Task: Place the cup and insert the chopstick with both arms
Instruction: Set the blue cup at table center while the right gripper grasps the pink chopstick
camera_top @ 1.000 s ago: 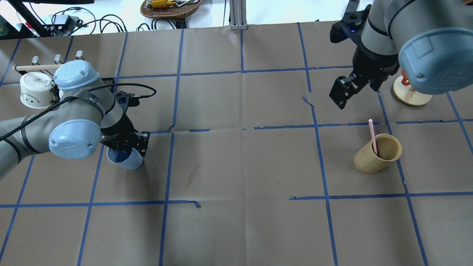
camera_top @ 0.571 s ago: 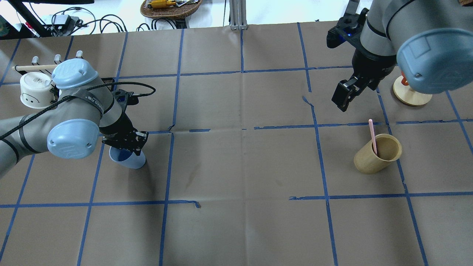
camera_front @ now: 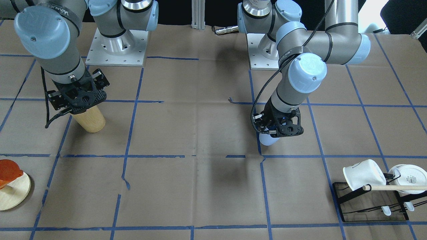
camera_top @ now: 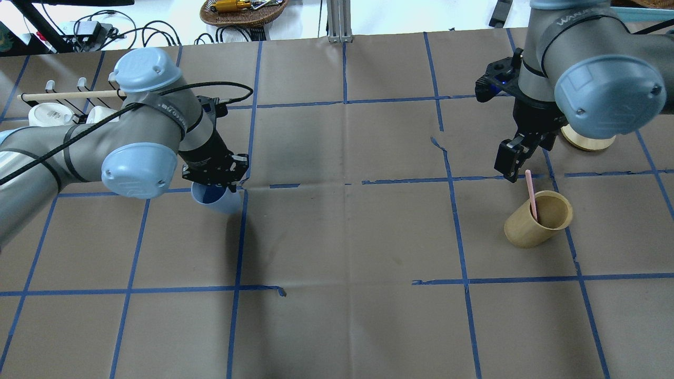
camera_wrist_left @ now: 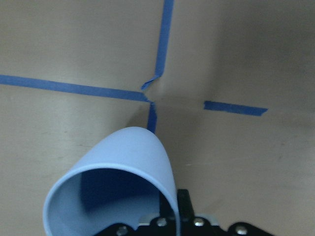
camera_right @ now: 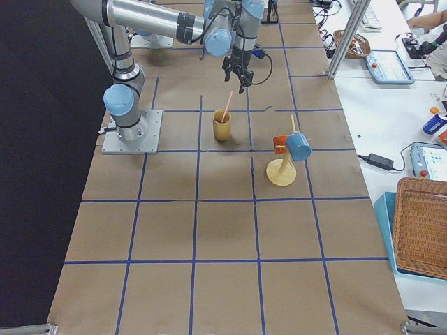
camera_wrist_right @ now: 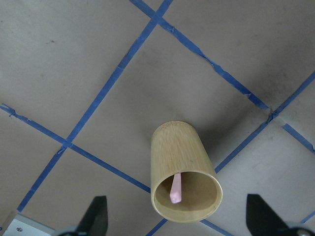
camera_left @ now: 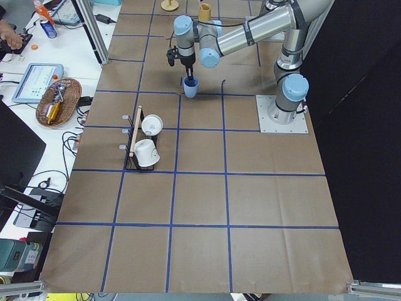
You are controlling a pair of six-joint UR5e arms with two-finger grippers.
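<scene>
The left gripper (camera_top: 215, 181) is clenched on the rim of the blue cup (camera_top: 217, 200), which hangs mouth-up straight beneath it; in the left wrist view a black finger (camera_wrist_left: 183, 204) sits against the outside of the cup's wall at the near edge of the rim. Whether the cup's base touches the table (camera_top: 337, 237) cannot be told. Just past the cup's base, ahead of this gripper, 2 lines of blue tape (camera_wrist_left: 153, 93) meet in a torn crossing. Farther out behind the left arm stands a black rack (camera_front: 353, 195) with a wooden rod (camera_front: 393, 188) and 2 white cups (camera_front: 363, 173) hung on it. The right gripper (camera_top: 509, 167) is released, its 2 fingers (camera_wrist_right: 96, 216) spread wide apart and holding nothing. It hovers above the bamboo holder (camera_top: 537, 221), which in the right wrist view lies directly below, between the 2 fingers and clear of both. The holder stands upright on the table, and the pink chopstick (camera_top: 532, 196) leans inside it, its top poking above the rim just beside the gripper's tips in the overhead view, not touching them. Beyond the right gripper, on the far side from the left arm, is a round wooden stand (camera_right: 283, 173) with another blue cup (camera_right: 299, 146) and an orange piece (camera_front: 10, 170) on it.
</scene>
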